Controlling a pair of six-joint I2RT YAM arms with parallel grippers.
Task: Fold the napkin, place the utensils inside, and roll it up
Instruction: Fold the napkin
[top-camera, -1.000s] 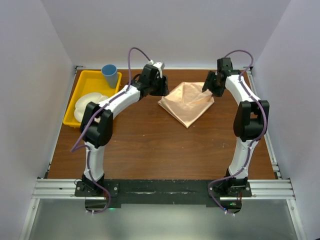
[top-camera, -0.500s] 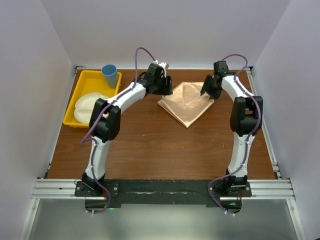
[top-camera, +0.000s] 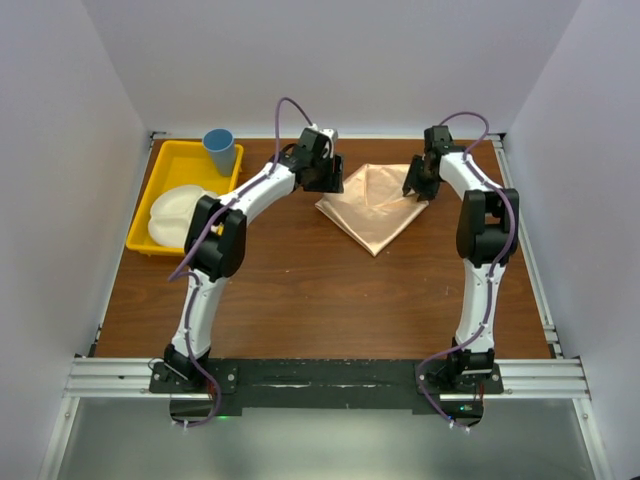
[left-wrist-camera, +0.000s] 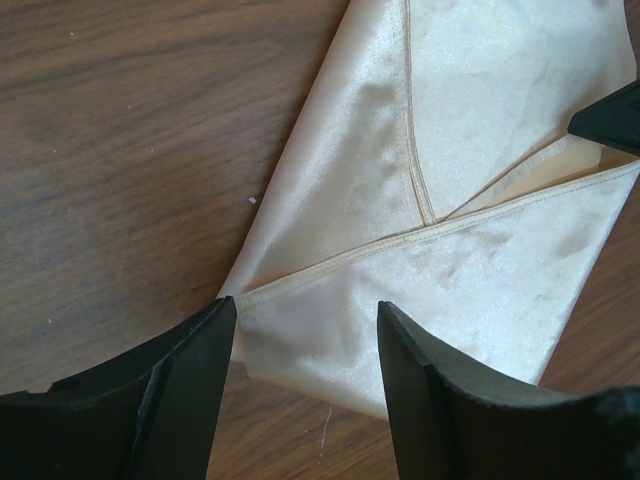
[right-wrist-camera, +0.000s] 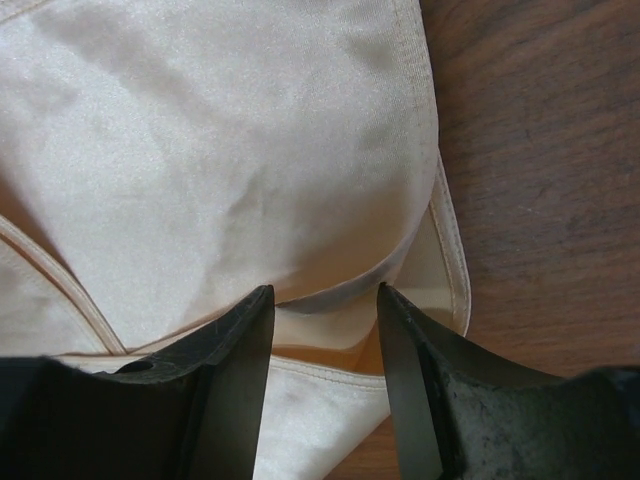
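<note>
The peach-orange napkin (top-camera: 374, 208) lies loosely folded and creased on the far middle of the brown table. My left gripper (top-camera: 328, 180) is open just above the napkin's left corner; the left wrist view shows that corner (left-wrist-camera: 330, 340) between the jaws. My right gripper (top-camera: 418, 184) is open at the napkin's right corner, where the right wrist view shows lifted layers of cloth (right-wrist-camera: 330, 300) between the jaws. Neither gripper holds cloth. No fork shows in any view.
A yellow tray (top-camera: 175, 158) at the far left holds a white divided plate (top-camera: 180, 212) and a blue cup (top-camera: 221, 150). White walls stand close on three sides. The arm bases sit on a rail at the near edge.
Both grippers have moved down toward the napkin's corners. The napkin has not moved.
</note>
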